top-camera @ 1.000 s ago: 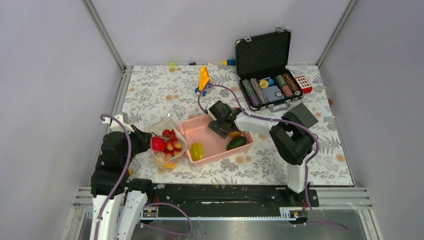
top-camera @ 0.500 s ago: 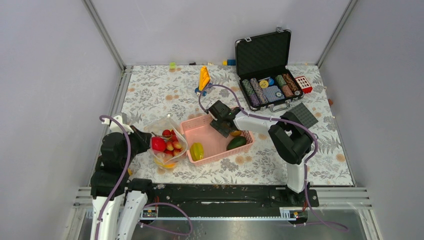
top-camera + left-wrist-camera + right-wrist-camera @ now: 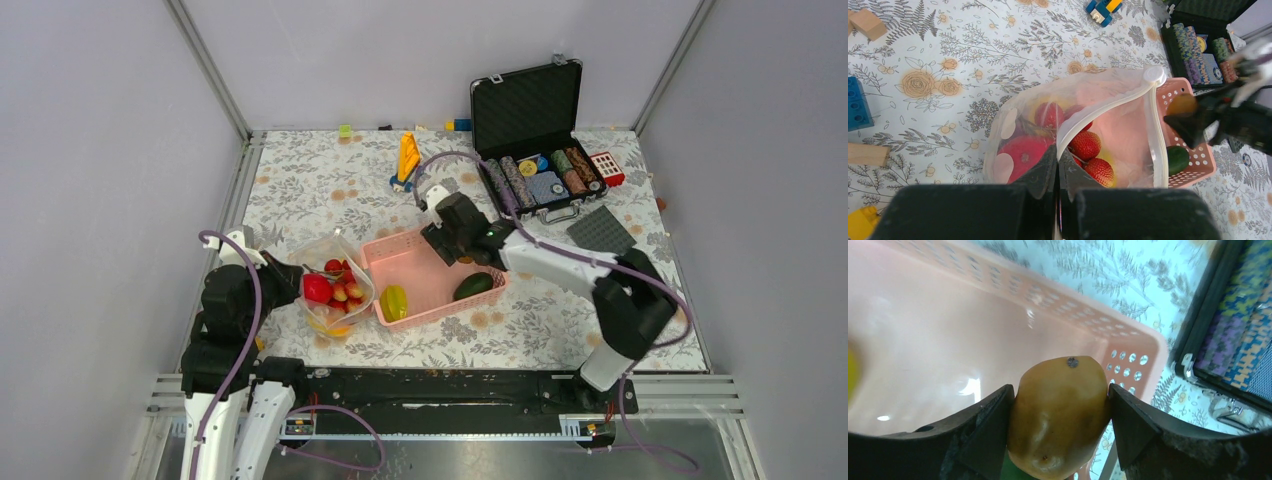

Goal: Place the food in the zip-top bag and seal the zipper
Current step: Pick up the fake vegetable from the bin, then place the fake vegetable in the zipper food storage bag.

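Observation:
The clear dotted zip-top bag (image 3: pixel 330 290) lies left of the pink basket (image 3: pixel 425 285) and holds strawberries (image 3: pixel 1085 145) and a red fruit (image 3: pixel 1025 152). Its mouth is open, and the zipper (image 3: pixel 1154 130) runs along the rim. My left gripper (image 3: pixel 285 280) is shut on the bag's near rim (image 3: pixel 1058 155). My right gripper (image 3: pixel 455 248) is shut on a yellow-brown potato-like food (image 3: pixel 1060 410) and holds it above the basket's far right corner. A green fruit (image 3: pixel 473 286) and a yellow-green starfruit (image 3: pixel 393 301) lie in the basket.
An open black case of poker chips (image 3: pixel 535 180) stands at the back right, with a grey baseplate (image 3: pixel 600 230) in front of it. A yellow toy (image 3: pixel 408 157) sits behind the basket. Wooden blocks (image 3: pixel 868 24) and a blue brick (image 3: pixel 857 107) lie left of the bag.
My right gripper has risen out of the basket with the yellow-brown food, and its elbow has swung right. The left gripper and the bag have not moved.

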